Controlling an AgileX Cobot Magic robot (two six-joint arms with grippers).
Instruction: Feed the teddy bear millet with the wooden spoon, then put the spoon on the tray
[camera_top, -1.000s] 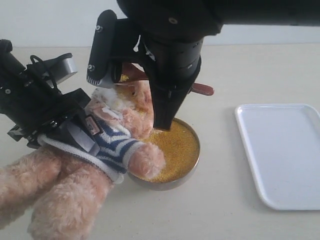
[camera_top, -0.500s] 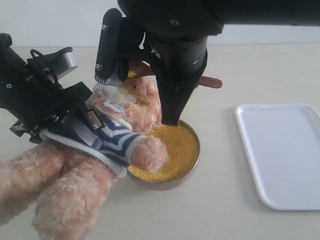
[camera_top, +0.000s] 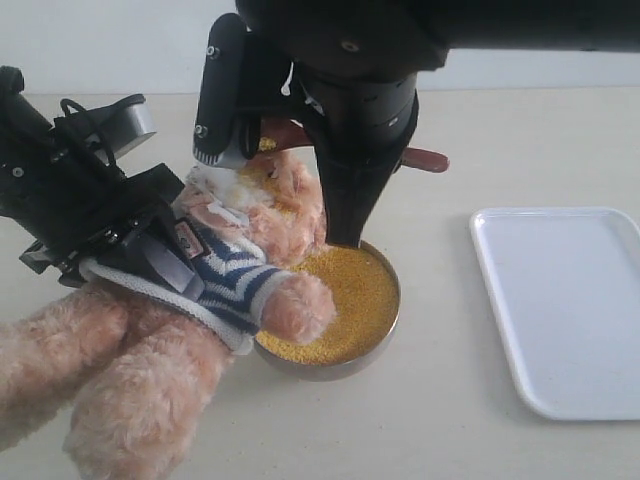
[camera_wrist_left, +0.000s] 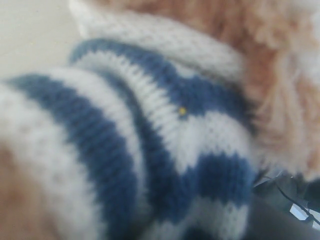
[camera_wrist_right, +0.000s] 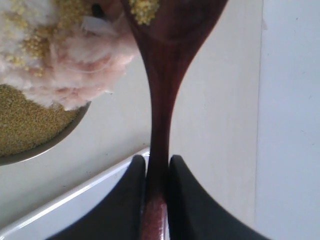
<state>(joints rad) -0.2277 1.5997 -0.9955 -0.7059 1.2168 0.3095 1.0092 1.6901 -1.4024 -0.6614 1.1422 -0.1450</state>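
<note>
Raised since earlier: right gripper (camera_wrist_right: 157, 165), jaws pinching wooden spoon (camera_wrist_right: 162, 85) handle, bowl beside teddy bear (camera_top: 285, 205) face; left gripper (camera_top: 160, 262), jaws clamped on bear's striped torso.

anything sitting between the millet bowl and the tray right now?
Nothing. In the exterior view, the stretch of table between the bowl of millet and the tray is bare.
</note>
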